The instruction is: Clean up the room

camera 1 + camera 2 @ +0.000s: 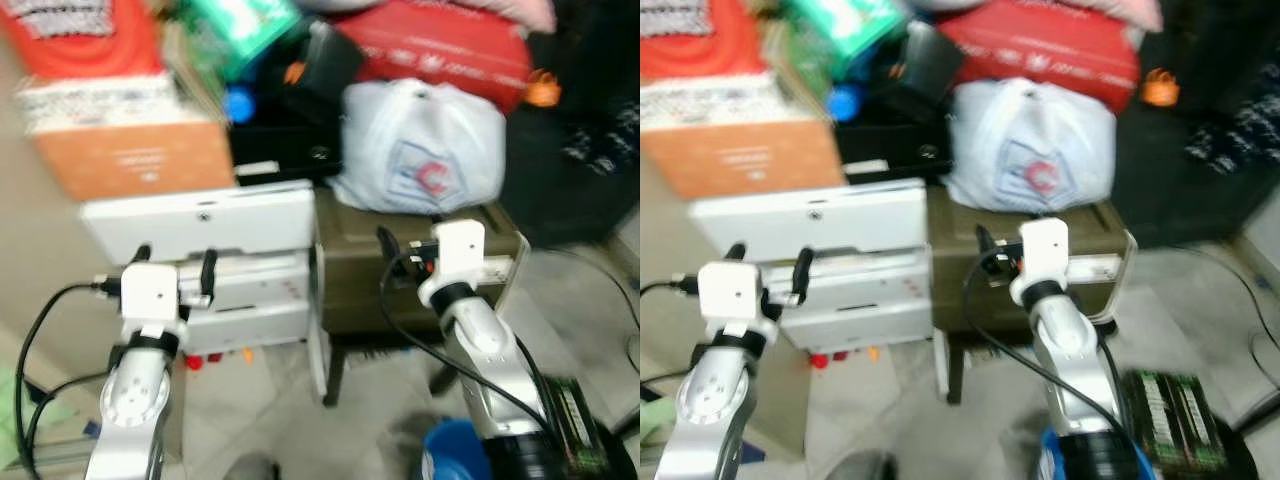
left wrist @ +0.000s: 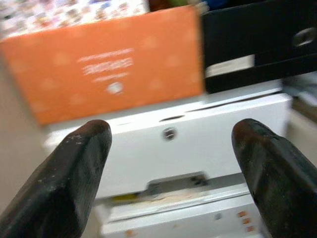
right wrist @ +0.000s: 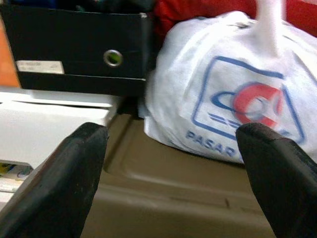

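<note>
My left gripper [image 1: 176,265] is held open in front of a white plastic drawer unit [image 1: 220,260], with nothing between its fingers. In the left wrist view its two black fingers [image 2: 64,183] frame the unit's white top [image 2: 198,144] and an orange box [image 2: 109,74] behind it. Also open and holding nothing, my right gripper [image 1: 408,250] hovers over an olive-green case [image 1: 370,285]. Beyond the right gripper's fingers [image 3: 74,183] a white plastic bag [image 3: 233,99] with a blue and red logo sits on that case. A black box [image 3: 79,49] stands beside the bag.
Piled clutter lies behind: a red bag [image 1: 440,45], a green packet [image 1: 240,25], a blue cap [image 1: 238,103] and a red cloth [image 1: 90,35]. Near my right arm are a blue tub [image 1: 455,450] and a green-striped object [image 1: 1170,410]. Black cables trail across the pale floor [image 1: 570,300].
</note>
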Robot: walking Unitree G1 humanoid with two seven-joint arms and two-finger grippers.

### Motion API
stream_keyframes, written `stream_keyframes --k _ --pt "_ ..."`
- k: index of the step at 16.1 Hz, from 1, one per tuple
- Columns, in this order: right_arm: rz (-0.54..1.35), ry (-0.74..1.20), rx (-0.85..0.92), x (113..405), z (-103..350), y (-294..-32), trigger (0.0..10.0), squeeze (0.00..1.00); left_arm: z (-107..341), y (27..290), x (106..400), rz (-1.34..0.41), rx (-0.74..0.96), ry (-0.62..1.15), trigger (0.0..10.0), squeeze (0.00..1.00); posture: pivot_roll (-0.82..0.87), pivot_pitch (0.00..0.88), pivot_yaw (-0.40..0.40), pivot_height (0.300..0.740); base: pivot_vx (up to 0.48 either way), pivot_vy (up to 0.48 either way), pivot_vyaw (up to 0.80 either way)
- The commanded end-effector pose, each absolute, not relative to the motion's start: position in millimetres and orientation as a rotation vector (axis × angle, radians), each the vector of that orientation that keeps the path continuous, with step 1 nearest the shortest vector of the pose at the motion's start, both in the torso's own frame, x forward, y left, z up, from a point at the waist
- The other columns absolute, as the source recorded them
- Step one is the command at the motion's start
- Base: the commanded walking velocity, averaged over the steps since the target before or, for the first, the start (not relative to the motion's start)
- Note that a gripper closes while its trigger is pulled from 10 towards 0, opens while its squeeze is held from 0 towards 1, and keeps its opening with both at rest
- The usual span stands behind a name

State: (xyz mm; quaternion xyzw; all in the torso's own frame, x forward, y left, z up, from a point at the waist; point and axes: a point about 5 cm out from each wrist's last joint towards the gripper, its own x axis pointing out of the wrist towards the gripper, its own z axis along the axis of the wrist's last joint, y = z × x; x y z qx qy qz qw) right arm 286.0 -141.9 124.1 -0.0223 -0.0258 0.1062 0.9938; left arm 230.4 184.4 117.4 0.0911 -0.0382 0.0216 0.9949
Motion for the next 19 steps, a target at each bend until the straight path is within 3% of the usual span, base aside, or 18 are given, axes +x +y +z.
stream_keyframes --k 1,19 --pt "0.202 -0.058 -0.034 285.8 125.1 -140.9 10.0 0.00 119.6 189.2 230.2 0.065 0.203 -0.075 10.0 0.00 -0.01 0.000 -0.040 0.740 0.000 0.000 0.80" --pt "0.210 -0.065 -0.054 293.0 124.5 -141.6 10.0 0.00 117.2 187.2 233.6 0.045 0.180 -0.053 10.0 0.00 0.00 0.000 -0.039 0.740 0.000 0.000 0.80"
